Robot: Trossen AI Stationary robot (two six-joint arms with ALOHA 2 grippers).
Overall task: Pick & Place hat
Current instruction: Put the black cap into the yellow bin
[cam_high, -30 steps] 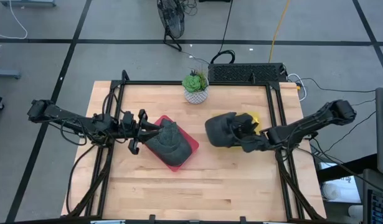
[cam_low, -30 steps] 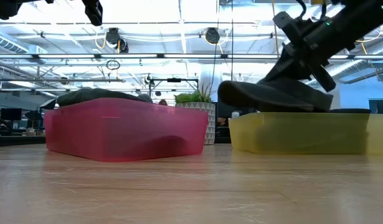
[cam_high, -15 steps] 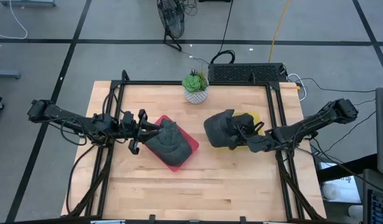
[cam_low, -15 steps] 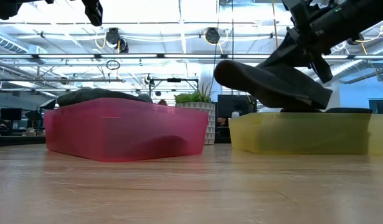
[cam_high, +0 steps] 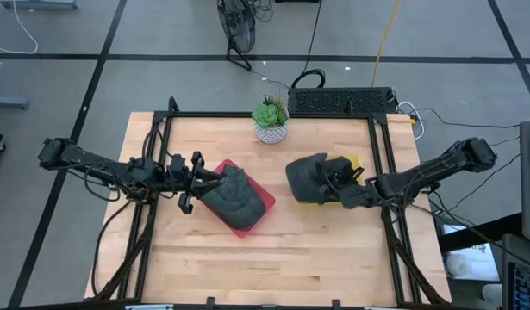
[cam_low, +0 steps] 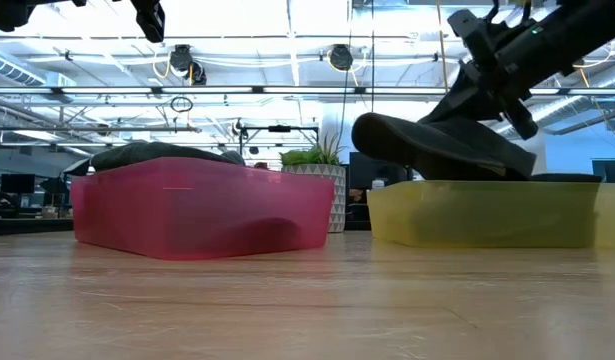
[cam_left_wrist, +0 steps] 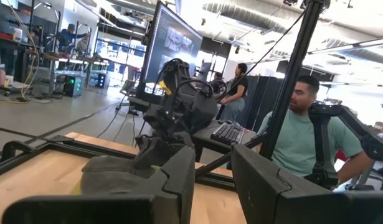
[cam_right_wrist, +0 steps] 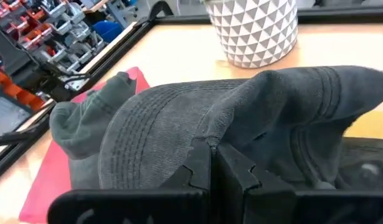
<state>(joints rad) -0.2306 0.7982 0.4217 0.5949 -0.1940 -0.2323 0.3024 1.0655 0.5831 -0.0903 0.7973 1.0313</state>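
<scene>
While its two fingers are pinched tight together on the fabric, the right gripper (cam_high: 343, 191) holds a dark grey hat (cam_high: 312, 179) at its front, where the brim meets the crown, over the yellow bin (cam_low: 487, 213) at the right side of the wooden table (cam_high: 273, 258); the hat reaches out from the fingertips toward the table's middle, its brim end tilted up above the bin's rim and its other end low at the rim, as the low view shows; in the right wrist view the cloth bunches directly ahead of the closed fingers (cam_right_wrist: 197, 168); beyond the hat stands a white patterned pot with a green plant (cam_high: 271, 120) at the table's far edge; to the other side lies a red bin (cam_high: 263, 200) with a second grey hat (cam_high: 233, 196) resting in it, well apart from the held one; the left gripper (cam_high: 196, 182) waits just beside that red bin with its fingers (cam_left_wrist: 179, 180) parted and nothing between them; in the left wrist view a person in a light green shirt (cam_left_wrist: 300, 140) sits beyond the table
</scene>
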